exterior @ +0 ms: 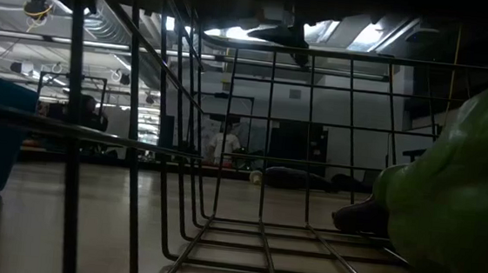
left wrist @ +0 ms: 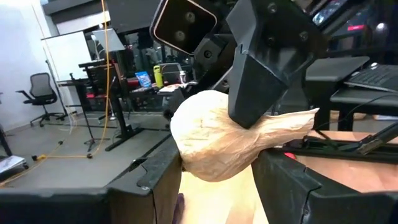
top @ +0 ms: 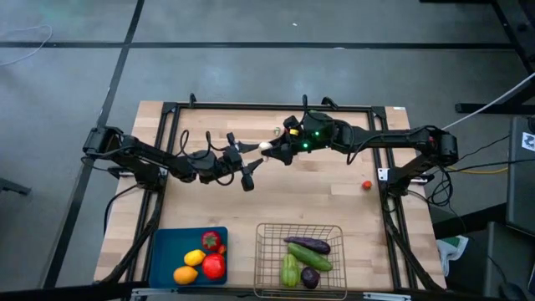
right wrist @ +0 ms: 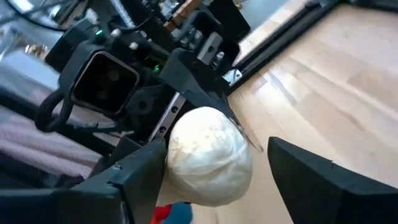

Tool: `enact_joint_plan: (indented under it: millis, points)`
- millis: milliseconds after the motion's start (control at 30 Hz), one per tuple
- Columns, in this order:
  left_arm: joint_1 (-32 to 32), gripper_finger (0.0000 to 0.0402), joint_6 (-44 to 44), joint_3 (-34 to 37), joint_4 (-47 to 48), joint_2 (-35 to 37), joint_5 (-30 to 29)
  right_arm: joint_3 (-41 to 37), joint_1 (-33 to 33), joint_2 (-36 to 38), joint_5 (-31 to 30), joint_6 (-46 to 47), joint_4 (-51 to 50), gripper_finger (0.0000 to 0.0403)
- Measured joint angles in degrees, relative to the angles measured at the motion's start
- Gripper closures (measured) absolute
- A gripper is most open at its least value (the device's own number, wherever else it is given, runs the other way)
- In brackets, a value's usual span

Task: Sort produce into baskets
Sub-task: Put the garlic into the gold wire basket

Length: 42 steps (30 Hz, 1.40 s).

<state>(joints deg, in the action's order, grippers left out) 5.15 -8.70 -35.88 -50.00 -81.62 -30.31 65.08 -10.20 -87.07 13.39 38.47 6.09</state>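
Handover mid-bench [top: 334, 180]: garlic [top: 265, 145] sits between both grippers. Left gripper [top: 251, 164] jaws partly closed, pinching the bulb [left wrist: 214, 140]. Right gripper [top: 273, 149] jaws wider; one finger [right wrist: 140, 171] touches the garlic [right wrist: 208, 155], the other stands clear of it.

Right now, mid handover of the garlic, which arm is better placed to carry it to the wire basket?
Left, probably. The left gripper has the garlic seated between its fingers, while the right gripper stands open around it with a visible gap. The wire basket sits at the table's front, roughly equally far from both.
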Motion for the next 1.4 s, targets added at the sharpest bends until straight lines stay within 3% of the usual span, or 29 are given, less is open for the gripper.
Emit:
enact_joint_plan:
  millis: [167,533,833,967,1167,1400]
  points:
    - [0.0,0.0222,1.7,0.0,0.9,0.0,0.3,-0.1,0.0,0.9,0.2,-7.5,0.2,0.0122]
    - [0.2,0.0222,4.2,0.0,1.3,0.0,0.1,-0.1,-3.2,6.0,0.2,-13.7,-2.2,0.0121]
    - [4.8,0.0222,11.7,0.0,2.6,2.1,-0.2,-0.1,-8.0,11.7,0.2,-15.8,-13.0,0.0121]
    - [8.6,0.0222,13.4,0.0,8.8,5.7,-0.2,0.0,-9.4,13.5,0.3,-16.5,-17.8,0.0121]
    - [14.6,0.0222,30.0,-0.1,27.5,12.1,1.2,0.0,-9.4,14.0,0.1,-18.2,-23.6,0.0121]
    - [22.6,0.0222,60.2,-0.1,48.4,14.9,16.0,0.0,-9.3,14.0,0.1,-18.5,-28.6,0.0121]
